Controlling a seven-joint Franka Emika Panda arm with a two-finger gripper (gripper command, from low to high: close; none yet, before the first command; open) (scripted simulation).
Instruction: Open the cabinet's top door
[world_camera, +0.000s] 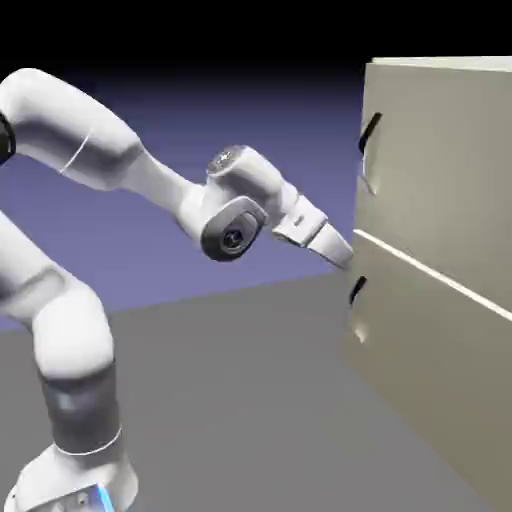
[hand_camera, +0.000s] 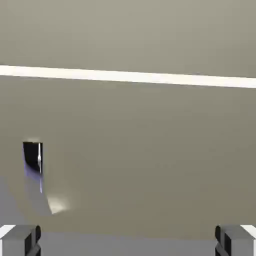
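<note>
End effector (world_camera: 340, 258) spread, nothing between tips, beside seam of cabinet (world_camera: 440, 190). Top door (world_camera: 450, 170) above seam, shut; its black handle (world_camera: 370, 132) higher than my fingertips. Best approach: back off slightly, rise along cabinet, square up to upper handle, then close, avoiding lower handle (world_camera: 357, 290).

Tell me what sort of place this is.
Likely a simulated robot test scene: a white robot arm facing a plain beige cabinet, with a bare blue-violet backdrop behind.
</note>
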